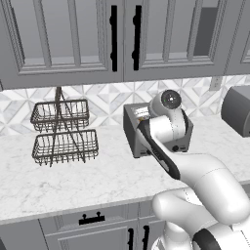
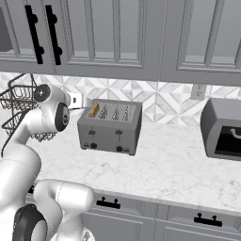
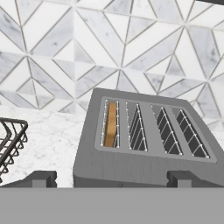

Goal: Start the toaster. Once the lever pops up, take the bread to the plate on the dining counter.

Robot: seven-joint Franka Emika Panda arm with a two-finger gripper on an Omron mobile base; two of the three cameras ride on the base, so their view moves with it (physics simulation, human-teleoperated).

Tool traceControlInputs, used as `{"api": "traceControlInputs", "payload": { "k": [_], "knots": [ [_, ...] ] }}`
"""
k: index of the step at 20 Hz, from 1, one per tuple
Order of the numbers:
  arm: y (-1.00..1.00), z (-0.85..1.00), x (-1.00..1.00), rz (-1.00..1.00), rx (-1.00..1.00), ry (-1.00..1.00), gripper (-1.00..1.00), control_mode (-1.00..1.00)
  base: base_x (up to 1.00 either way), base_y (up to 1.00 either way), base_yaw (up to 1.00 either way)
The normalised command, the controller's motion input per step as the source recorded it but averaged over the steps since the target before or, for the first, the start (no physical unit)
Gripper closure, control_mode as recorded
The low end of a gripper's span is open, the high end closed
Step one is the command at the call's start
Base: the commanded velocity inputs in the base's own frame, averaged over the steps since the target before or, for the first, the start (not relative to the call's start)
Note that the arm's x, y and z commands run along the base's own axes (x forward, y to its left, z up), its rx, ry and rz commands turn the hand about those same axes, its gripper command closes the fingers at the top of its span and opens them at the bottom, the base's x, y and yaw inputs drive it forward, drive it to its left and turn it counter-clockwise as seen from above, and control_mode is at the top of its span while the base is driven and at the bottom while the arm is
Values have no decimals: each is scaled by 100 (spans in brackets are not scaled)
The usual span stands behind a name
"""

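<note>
- The bread (image 3: 111, 124) is probably light and a little stiff, but it can crumble, so a hard pinch would break the crust; after toasting it may also be drier and more fragile
- The best place to take it seems to be the top edge that stands in the slot, with one finger on each flat face, because only this edge is free
- The toaster (image 2: 110, 127) looks heavy and rigid, with smooth metal sides; it should not slide much when a lever on its front is pushed down, but this is only a judgement
- The bread sits upright in the leftmost slot of the toaster, low inside, with its top near the slot opening
- The slice shows a golden-tan face and a darker brown edge; the three other slots are empty, with thin wire guides inside
- The toaster is a boxy grey body with four top slots and small black knobs on its front; it stands on the white marble worktop (image 2: 179, 164) in front of the patterned tile wall (image 3: 131, 48)
- The gripper (image 3: 111, 180) hovers above and before the toaster, its fingers spread wide and holding nothing
- A wire basket rack (image 1: 63, 134) stands well apart on the toaster's left, and a rounded dark appliance (image 2: 223, 129) on its right
</note>
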Motion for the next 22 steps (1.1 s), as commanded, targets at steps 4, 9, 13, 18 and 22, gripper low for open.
{"api": "traceControlInputs", "payload": {
  "k": [4,9,13,18,22],
  "knots": [
    [0,0,0,0,0,0,-100,-100,0,0,0],
    [0,0,0,0,0,0,-100,-100,0,0,0],
    [0,0,0,0,0,0,-100,-100,0,0,0],
    [0,0,0,0,0,0,-100,-100,0,0,0],
    [0,0,0,0,0,0,-100,-100,0,0,0]
  ]
}}
